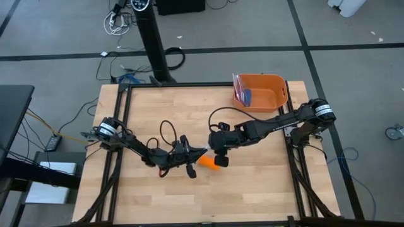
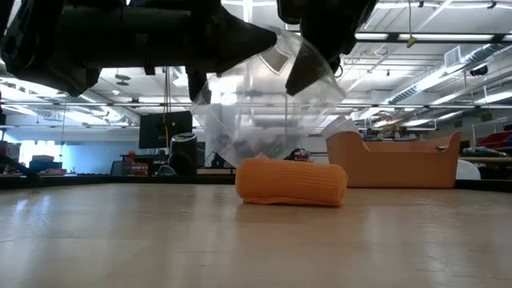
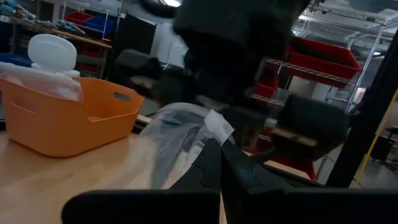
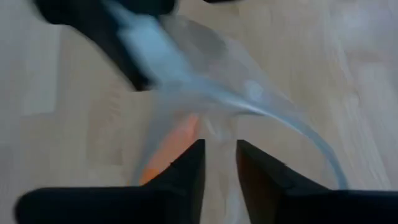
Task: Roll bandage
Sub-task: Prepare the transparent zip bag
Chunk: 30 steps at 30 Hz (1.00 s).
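The bandage (image 2: 290, 182) is a short orange roll that lies on its side on the wooden table, also seen in the high view (image 1: 207, 162). A crinkled clear plastic bag (image 2: 264, 112) hangs above it. My left gripper (image 3: 217, 163) comes in from the table's left, nearly level, and is shut on the bag's top. My right gripper (image 4: 219, 155) slants down from the right, just over the bandage (image 4: 177, 149), which shows orange through the bag's film. Its fingers stand a little apart at that film. My left gripper pinches the bag's upper edge by its white strip (image 3: 214, 127) between its two fingers, coming nearly level from the table's left. The bag hangs slack below the hold, its lower end close above the bandage. My right gripper has the bag's film (image 4: 249, 106) right in front of its fingertips; I cannot tell whether it touches it.
An orange plastic bin (image 1: 260, 91) stands at the table's far right, with clear plastic and something blue inside. Bare wood lies in front of the bandage, toward the near edge (image 2: 256, 256). Dark frame rails run along the table's left and right sides.
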Motion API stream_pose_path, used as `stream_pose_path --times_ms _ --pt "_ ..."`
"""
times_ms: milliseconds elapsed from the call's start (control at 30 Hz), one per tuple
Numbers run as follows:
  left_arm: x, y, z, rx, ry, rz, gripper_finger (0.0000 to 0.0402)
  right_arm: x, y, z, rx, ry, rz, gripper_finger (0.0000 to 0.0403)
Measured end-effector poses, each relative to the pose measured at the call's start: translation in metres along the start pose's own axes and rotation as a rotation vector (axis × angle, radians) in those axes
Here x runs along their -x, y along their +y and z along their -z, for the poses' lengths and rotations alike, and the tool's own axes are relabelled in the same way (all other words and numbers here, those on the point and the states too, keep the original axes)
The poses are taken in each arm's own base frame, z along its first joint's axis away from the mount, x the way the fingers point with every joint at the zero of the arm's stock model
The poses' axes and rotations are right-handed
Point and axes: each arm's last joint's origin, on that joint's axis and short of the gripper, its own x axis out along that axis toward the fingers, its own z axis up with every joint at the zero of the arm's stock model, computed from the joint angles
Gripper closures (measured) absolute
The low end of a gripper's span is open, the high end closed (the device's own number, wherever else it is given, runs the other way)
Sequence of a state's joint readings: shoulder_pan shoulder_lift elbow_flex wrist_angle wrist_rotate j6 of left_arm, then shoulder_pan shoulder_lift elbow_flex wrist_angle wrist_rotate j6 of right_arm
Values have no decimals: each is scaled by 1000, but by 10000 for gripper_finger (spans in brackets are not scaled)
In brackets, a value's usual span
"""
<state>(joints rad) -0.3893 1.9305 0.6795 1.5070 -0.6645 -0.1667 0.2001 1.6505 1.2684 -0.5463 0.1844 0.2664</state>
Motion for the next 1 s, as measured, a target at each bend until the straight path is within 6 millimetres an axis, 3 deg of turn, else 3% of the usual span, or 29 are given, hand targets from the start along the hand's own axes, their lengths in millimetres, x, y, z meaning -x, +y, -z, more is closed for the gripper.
stream_pose_path --times_ms 267,600,733,900,1000 --pt "2 -2 3 -19 24 5 402 9 -3 0 10 -15 25 237" --pt "13 5 10 -47 56 -46 402 40 11 2 164 -65 -17 234" --pt "16 9 11 -55 59 -84 402 62 19 4 190 -120 -21 229" --pt "22 14 11 -54 50 -93 402 94 25 15 231 -171 89 222" --pt "26 18 12 -62 57 -98 402 103 26 27 213 -232 120 222"
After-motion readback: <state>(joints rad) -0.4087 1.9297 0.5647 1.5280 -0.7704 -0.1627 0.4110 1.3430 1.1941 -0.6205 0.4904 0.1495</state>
